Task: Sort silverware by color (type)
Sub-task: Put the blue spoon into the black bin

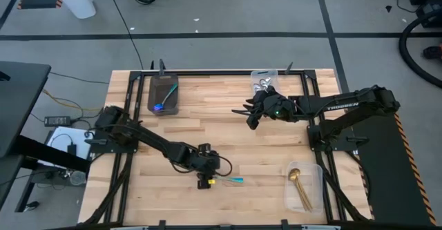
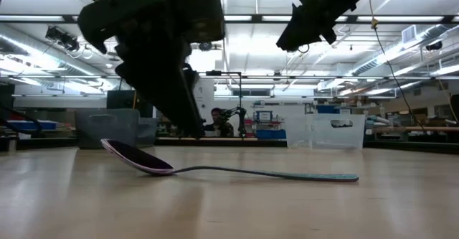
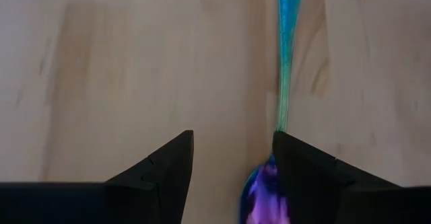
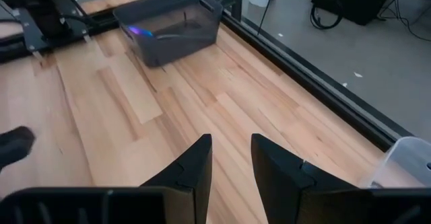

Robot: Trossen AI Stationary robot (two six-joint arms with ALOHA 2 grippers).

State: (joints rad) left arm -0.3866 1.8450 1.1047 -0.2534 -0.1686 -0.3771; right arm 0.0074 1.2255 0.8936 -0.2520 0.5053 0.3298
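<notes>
One teal-handled spoon [image 3: 286, 62] lies bowl half-hidden under the parted left tool [image 3: 232, 167].

Counts, approx where small: 1 teal-handled spoon [image 1: 231, 181] w/ purple bowl loose on table [image 1: 276, 154]. 1 dark bin [image 1: 164, 94] – 1 teal spoon [image 1: 166, 97] inside. 2 clear bins: far one [image 1: 263, 80] w/ silver-bowled spoons, no. unclear – near one [image 1: 304, 186] w/ approx 2 gold spoons [image 1: 298, 186]. 2 arms.
</notes>
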